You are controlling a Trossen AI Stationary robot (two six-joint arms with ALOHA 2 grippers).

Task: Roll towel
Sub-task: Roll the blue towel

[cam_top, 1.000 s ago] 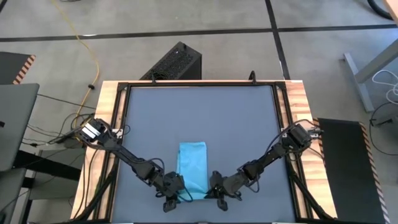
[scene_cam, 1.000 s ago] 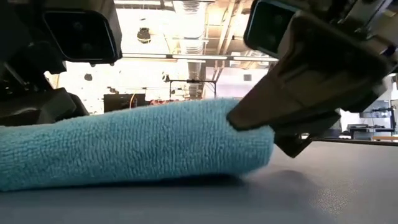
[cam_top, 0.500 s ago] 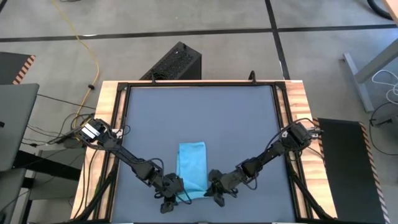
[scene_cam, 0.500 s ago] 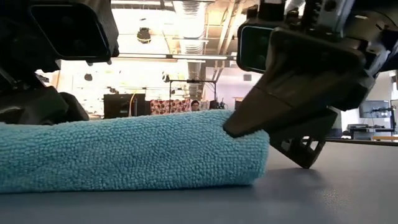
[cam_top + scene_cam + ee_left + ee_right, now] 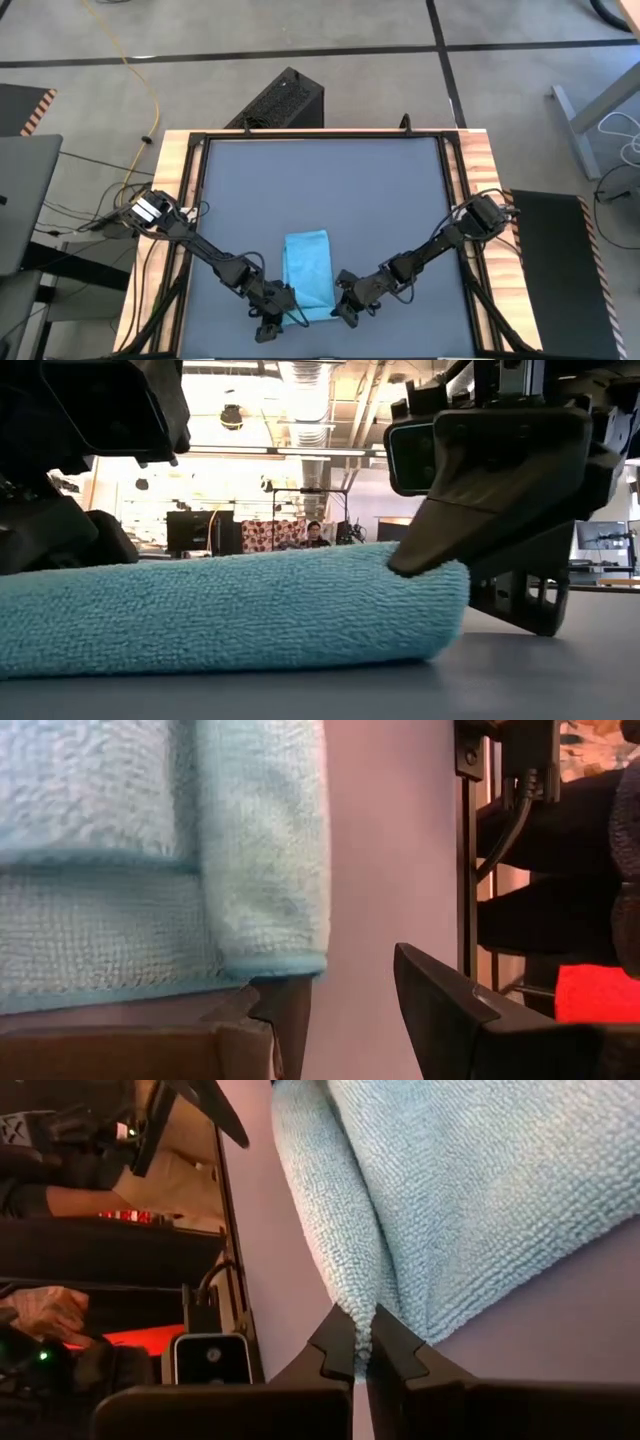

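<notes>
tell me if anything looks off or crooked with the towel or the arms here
Nothing stands out. The towel lies folded near the table's front edge, its rolled end fairly even. The right gripper is shut on the towel's corner; the left gripper sits open at the opposite corner.

- Towel (image 5: 308,272): light sky-blue, plain, with a looped terry texture; hem stitched in a slightly deeper blue.
- Tabletop (image 5: 320,190): dark grey, uniform, unpatterned.
- Table border (image 5: 172,180): pale wood, with a black inner frame.
- Left gripper (image 5: 276,314) and right gripper (image 5: 343,306): black.
- Floor (image 5: 300,30): grey, crossed by dark lines.
- Cable (image 5: 140,70): yellow.
</notes>
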